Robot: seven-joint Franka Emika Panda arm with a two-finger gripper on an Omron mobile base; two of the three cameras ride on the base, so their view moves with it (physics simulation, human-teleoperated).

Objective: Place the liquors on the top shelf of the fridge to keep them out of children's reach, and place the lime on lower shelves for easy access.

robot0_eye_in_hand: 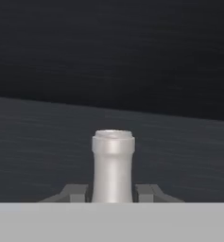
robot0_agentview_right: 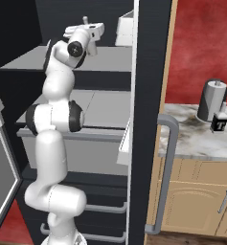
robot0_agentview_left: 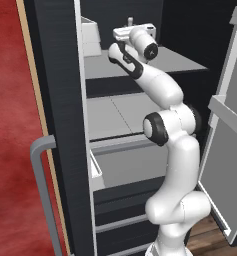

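Note:
My gripper (robot0_eye_in_hand: pixel 112 191) is shut on the white neck of the slim liquor bottle (robot0_eye_in_hand: pixel 113 163), with a grey finger tip on each side of it. In the base views the hand (robot0_agentview_left: pixel 134 31) (robot0_agentview_right: pixel 91 29) reaches deep into the open fridge (robot0_agentview_left: pixel 55 100), just above the top shelf (robot0_agentview_left: pixel 182 62) (robot0_agentview_right: pixel 24 62). The bottle's neck (robot0_agentview_left: pixel 130 21) (robot0_agentview_right: pixel 85 20) sticks up past the hand; its body is hidden behind the hand. The other liquor, a clear square bottle with a black "T" label (robot0_agentview_right: pixel 219 122), stands on the marble counter (robot0_agentview_right: pixel 191 139). The lime is out of view.
A white box (robot0_agentview_left: pixel 91 37) (robot0_agentview_right: pixel 125 28) sits at the side of the top shelf. Lower shelves (robot0_agentview_left: pixel 115 112) (robot0_agentview_right: pixel 105 107) and a drawer bin (robot0_agentview_left: pixel 130 167) lie beneath. Fridge doors stand open on both sides, with a grey bar handle (robot0_agentview_right: pixel 165 177). A paper-towel roll (robot0_agentview_right: pixel 212 99) stands behind the square bottle.

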